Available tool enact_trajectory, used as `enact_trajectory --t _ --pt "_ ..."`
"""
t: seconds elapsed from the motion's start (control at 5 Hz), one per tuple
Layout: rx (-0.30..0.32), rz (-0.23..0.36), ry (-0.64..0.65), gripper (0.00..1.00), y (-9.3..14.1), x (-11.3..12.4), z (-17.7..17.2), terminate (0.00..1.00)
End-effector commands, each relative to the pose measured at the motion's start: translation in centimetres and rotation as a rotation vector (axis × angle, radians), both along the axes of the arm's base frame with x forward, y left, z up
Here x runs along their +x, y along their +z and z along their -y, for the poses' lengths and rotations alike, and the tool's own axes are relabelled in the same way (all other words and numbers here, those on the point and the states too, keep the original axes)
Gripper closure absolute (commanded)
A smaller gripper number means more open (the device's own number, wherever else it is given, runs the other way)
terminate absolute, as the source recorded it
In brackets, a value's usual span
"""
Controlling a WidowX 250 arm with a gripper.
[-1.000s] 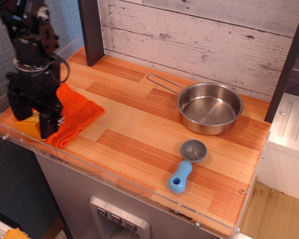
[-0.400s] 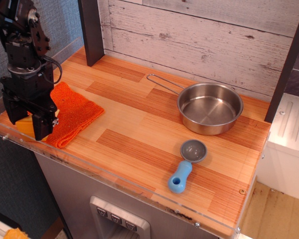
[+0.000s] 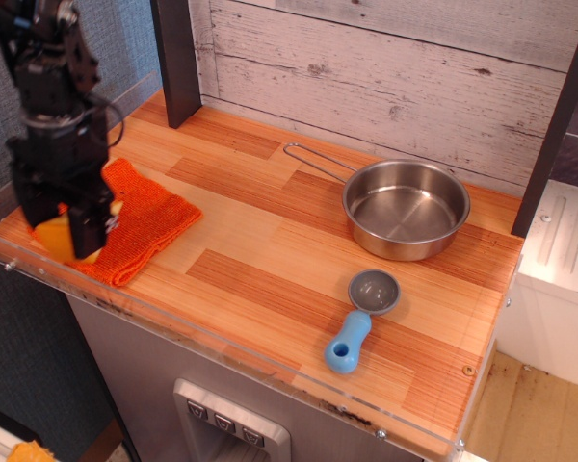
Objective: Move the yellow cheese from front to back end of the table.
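The yellow cheese [image 3: 60, 237] is a small yellow-orange wedge at the front left corner of the wooden table [image 3: 270, 260]. My gripper [image 3: 64, 241] stands upright over it with one black finger on each side, shut on the cheese. The cheese looks raised slightly off the wood, over the left part of the orange knitted cloth [image 3: 144, 219]. The arm hides the upper part of the cheese.
A steel pan [image 3: 406, 209] with a long wire handle sits at the back right. A grey scoop with a blue handle [image 3: 359, 321] lies near the front right. A dark post [image 3: 176, 60] stands at the back left. A clear plastic rim [image 3: 222, 339] runs along the front edge.
The gripper shifted slightly left, then closed in on the cheese and came up and a little right with it. The cloth, pan and scoop have not moved.
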State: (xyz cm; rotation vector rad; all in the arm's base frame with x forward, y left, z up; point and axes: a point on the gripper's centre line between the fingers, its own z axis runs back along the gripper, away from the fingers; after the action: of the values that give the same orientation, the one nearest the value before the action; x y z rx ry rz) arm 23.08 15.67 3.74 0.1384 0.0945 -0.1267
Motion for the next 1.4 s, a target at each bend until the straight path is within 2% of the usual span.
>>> enact_trajectory --t 0.0,0.2,0.6,0.8,1.0,1.2 --pt "0.063 0.194 -0.006 1.00 8.3 4.9 -0.3 0.00" --pt "0.074 0.222 -0.006 1.00 8.1 7.2 0.0 0.00" --pt "0.096 0.197 0.022 1.00 4.6 10.3 0.1 0.00" --pt "0.082 0.189 0.012 1.00 3.2 11.5 0.2 0.00" --pt "0.069 0.205 0.006 1.00 2.4 12.3 0.2 0.00" --pt "0.048 0.219 0.021 0.00 2.0 12.9 0.2 0.00"
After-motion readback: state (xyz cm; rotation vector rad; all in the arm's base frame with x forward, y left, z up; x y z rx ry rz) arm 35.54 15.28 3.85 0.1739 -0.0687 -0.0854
